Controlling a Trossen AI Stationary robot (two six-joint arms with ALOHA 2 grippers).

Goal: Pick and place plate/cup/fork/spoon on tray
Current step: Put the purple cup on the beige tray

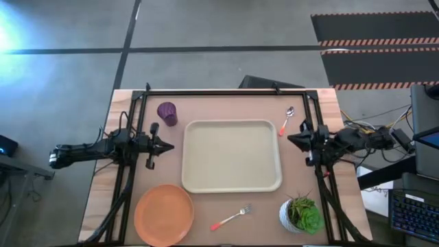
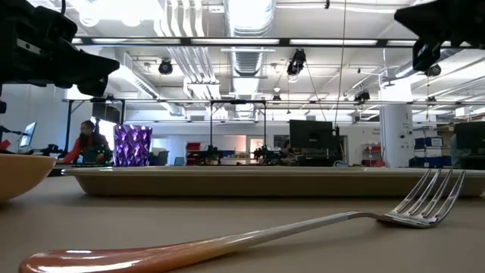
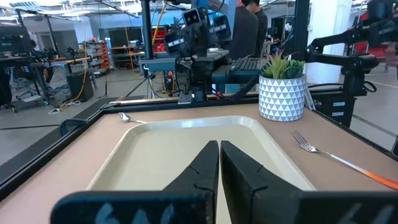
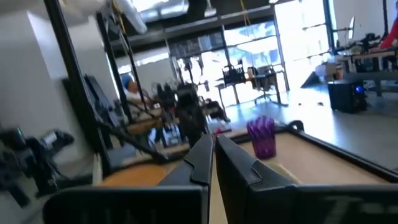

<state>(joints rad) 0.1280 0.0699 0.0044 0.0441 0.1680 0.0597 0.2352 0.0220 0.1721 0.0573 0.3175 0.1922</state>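
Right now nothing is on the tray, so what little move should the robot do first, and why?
Probably the left gripper should open its fingers and swing toward the plate. The tray is bare, and the plate, cup, fork and spoon all lie on the table around it. Both grippers hang shut beside the tray, the right gripper holding nothing either.

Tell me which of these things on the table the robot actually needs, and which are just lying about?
Needed: tray, orange plate, purple cup, fork, spoon. All four small items lie outside the tray.

Just lying about: potted plant.
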